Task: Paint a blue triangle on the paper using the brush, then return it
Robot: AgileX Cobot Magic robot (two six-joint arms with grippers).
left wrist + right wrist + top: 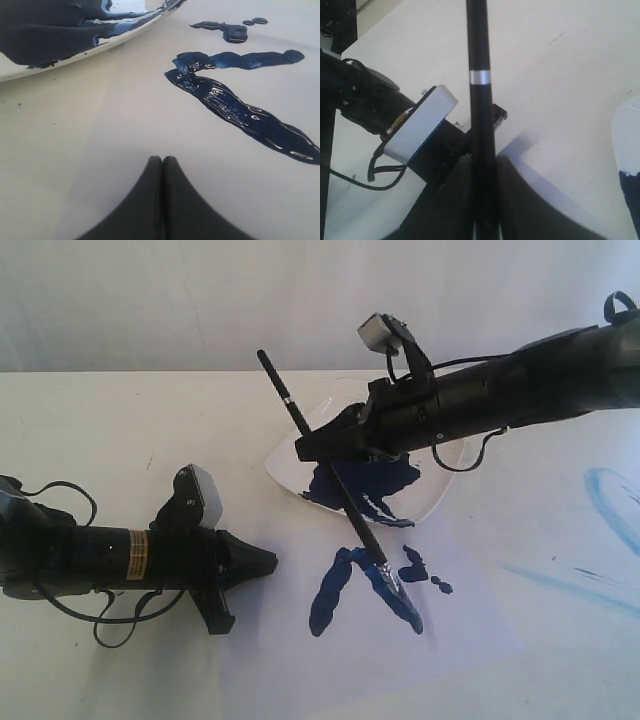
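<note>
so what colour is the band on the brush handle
Silver-white; the brush shows best in the right wrist view.

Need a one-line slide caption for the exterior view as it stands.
Right gripper holds the brush with its bristles at the half-painted blue triangle on the paper; left gripper rests shut alongside.

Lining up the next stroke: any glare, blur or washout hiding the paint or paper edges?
Exterior view: soft and overexposed, the paper barely separates from the white table. Left wrist view: sharp, with white glints on the wet blue triangle strokes. Right wrist view: the brush handle is close and blurred.
</note>
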